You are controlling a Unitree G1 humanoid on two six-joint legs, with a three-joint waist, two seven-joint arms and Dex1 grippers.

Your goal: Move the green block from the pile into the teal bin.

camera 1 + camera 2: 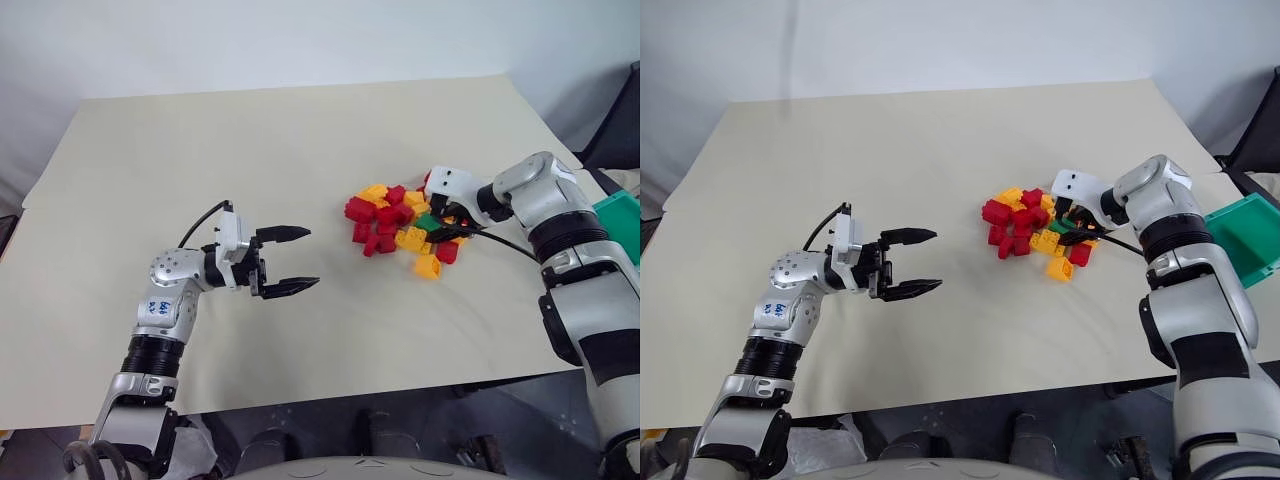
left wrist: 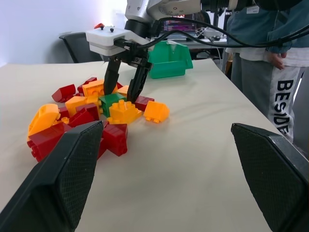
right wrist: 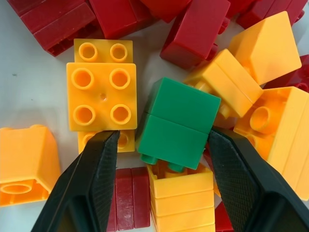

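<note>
right wrist view: right gripper (image 3: 159, 186) half-open astride green block (image 3: 177, 123), not gripping; yellow bricks (image 3: 101, 96) crowd it.

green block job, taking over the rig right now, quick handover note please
Right pincer: open, fingers either side of the small dark-green plastic studded brick, not yet closed on it.
Left pincer: open, empty, hovering over bare table left of the pile.
Green brick sits in the heap of red and yellow-orange plastic bricks.
Teal rectangular plastic bin stands at the table's right edge.
Done: approach. Left: grip, lift, drop into bin.
</note>
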